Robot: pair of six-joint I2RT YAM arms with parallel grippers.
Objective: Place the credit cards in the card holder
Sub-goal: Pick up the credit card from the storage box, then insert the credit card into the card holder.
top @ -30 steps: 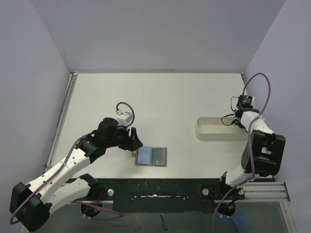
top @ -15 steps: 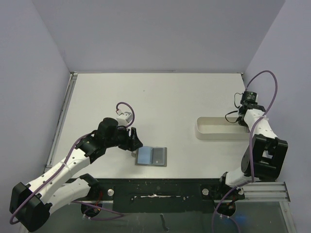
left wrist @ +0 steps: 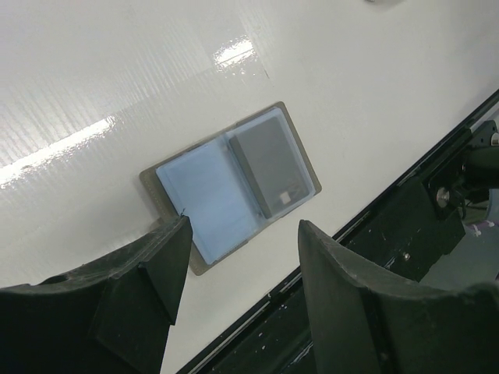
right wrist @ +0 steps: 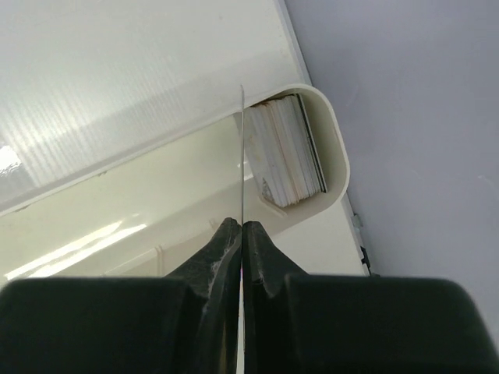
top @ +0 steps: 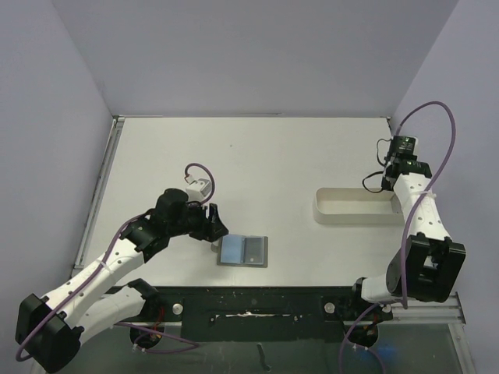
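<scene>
Right gripper [right wrist: 242, 232] is shown closed on the lower edge of one credit card [right wrist: 242, 148], seen edge-on above the white tray [right wrist: 334, 160], where the remaining cards [right wrist: 284, 152] are stacked upright at one end. Left gripper [left wrist: 240, 253] is held open at the edge of the opened card holder [left wrist: 226, 183], in which one dark card [left wrist: 269, 164] is already pocketed. The card is judged light, stiff and slick, so an edge pinch is suited.

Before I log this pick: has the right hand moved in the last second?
Yes. In the top view, the right hand, shut on a credit card, has shifted from the right end of the white tray toward the far right corner.
</scene>
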